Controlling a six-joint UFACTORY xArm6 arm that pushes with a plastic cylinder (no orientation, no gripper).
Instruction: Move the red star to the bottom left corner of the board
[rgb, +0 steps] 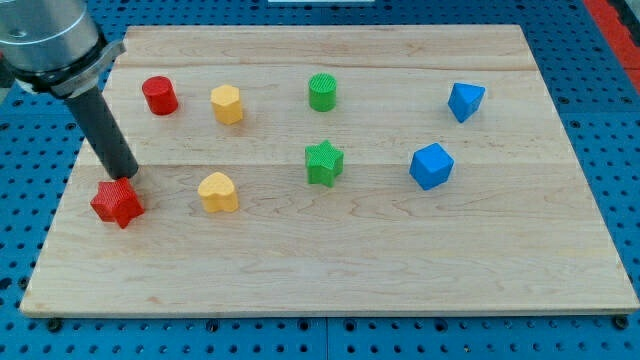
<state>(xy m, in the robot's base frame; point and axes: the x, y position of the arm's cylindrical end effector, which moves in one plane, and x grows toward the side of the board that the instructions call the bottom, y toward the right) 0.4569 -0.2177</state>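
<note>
The red star (117, 203) lies on the wooden board (330, 260) at the view's left, a little above the bottom left corner. My tip (125, 177) is at the star's upper edge, touching or almost touching it. The dark rod slants up to the view's top left.
A red cylinder (159, 95) and a yellow hexagonal block (227, 103) sit upper left. A yellow heart (218, 192) lies right of the red star. A green cylinder (322, 91) and a green star (323, 162) are mid-board. Two blue blocks (465, 100) (431, 166) sit right.
</note>
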